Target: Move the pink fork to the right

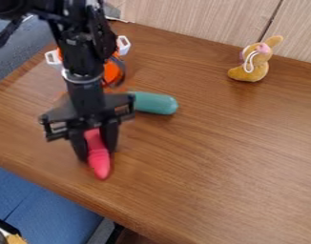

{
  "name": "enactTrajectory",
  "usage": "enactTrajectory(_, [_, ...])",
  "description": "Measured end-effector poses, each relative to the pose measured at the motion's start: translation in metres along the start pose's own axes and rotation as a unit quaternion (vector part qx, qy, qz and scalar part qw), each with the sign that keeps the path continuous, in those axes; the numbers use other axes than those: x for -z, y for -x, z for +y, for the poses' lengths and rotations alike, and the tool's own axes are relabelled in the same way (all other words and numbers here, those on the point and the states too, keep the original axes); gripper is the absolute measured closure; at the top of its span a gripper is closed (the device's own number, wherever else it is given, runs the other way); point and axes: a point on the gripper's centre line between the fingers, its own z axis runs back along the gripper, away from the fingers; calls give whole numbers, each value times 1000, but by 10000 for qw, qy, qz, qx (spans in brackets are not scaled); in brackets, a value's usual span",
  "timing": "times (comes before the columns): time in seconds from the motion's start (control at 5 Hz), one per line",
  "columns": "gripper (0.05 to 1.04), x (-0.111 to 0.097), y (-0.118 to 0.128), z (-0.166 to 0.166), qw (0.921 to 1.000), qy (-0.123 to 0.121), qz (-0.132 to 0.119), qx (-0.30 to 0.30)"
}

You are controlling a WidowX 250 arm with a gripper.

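My end effector [97, 150] clamps the pink fork [98, 161]; a teal rounded cylinder [155, 103] lies near on the surface [209, 157].

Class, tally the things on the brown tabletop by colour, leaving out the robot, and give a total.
Pink item: 1
Teal cylinder: 1
Orange item with white handles: 1
Golden-tan toy: 1
Total: 4

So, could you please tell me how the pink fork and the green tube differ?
The pink fork narrows toward its tip; the green tube ends blunt. The fork's tip points down toward the tabletop, the tube's end rightward in view. The fork is at the hand; the tube lies behind it. Both look plain-coloured.
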Motion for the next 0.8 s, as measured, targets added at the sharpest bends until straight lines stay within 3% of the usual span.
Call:
enactTrajectory(0.2, [651,-16,15,-8,9998,39,30,182])
enactTrajectory(0.4, [651,-34,29,-21,9989,372,-8,286])
enactTrajectory(0.8, [651,-63,49,-57,9937,928,166,608])
